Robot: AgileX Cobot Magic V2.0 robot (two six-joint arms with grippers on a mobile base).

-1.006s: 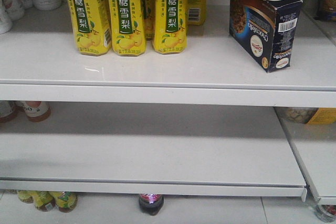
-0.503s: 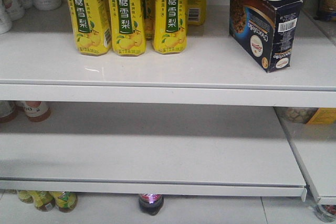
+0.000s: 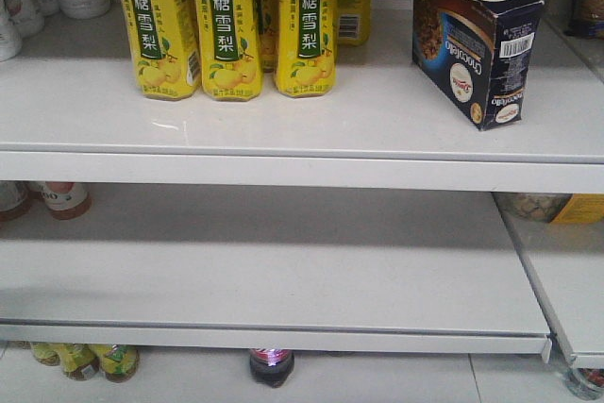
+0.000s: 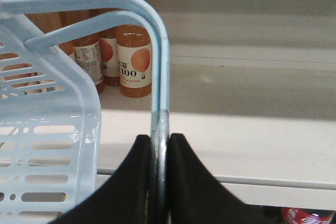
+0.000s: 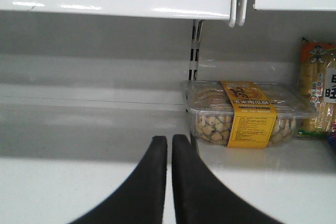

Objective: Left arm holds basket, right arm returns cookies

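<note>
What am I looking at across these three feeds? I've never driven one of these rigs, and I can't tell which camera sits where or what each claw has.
The front view looks from the robot at store shelves. The cookies, a dark navy box, stand on the upper shelf to the right of the yellow drink bottles; no arm shows there.

The other two cameras ride on the wrists, so the black wedges at the bottom are claw fingers. The left gripper is shut on a handle of the light blue basket, with orange drink bottles on a shelf behind.

The right gripper is closed on nothing, facing a lower shelf with a clear snack tub.
</note>
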